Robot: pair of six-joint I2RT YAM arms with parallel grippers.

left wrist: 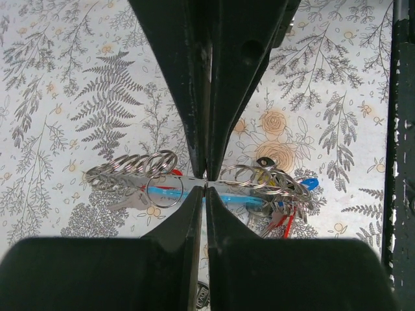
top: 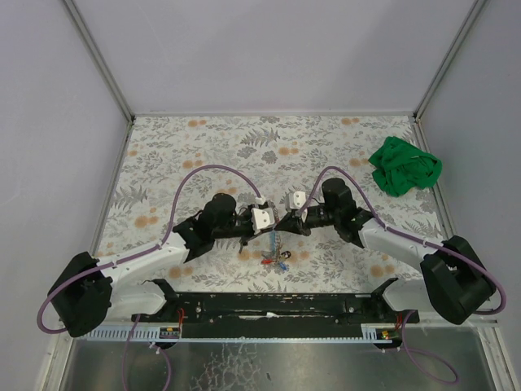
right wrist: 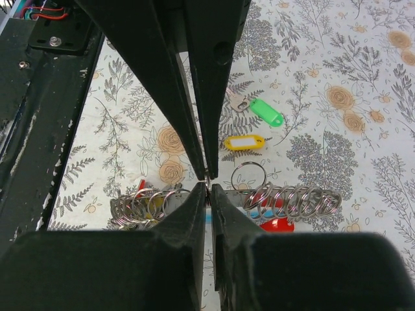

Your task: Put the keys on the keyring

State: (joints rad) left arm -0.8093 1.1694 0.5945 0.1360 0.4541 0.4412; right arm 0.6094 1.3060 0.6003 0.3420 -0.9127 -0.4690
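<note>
My left claw (left wrist: 206,184) is pressed fully shut. Its tips pinch the keyring (left wrist: 130,167), a string of linked metal rings that runs out to both sides of them. My right claw (right wrist: 208,183) is all but shut, with only a sliver between its tips, and it nips the same string of rings. A red tag (right wrist: 275,225) and a blue plastic piece (left wrist: 310,183) sit among the rings, close beside the tips.

Just beyond my right claw's tips and slightly to their right, the yellow key (right wrist: 244,141) lies flat on the flowered desk (right wrist: 363,65), off the rings. The green key (right wrist: 267,111) lies just past it, farther out. Well beyond my right claw and to its right, a crumpled green cloth (top: 404,167) sits near the desk's far corner.
</note>
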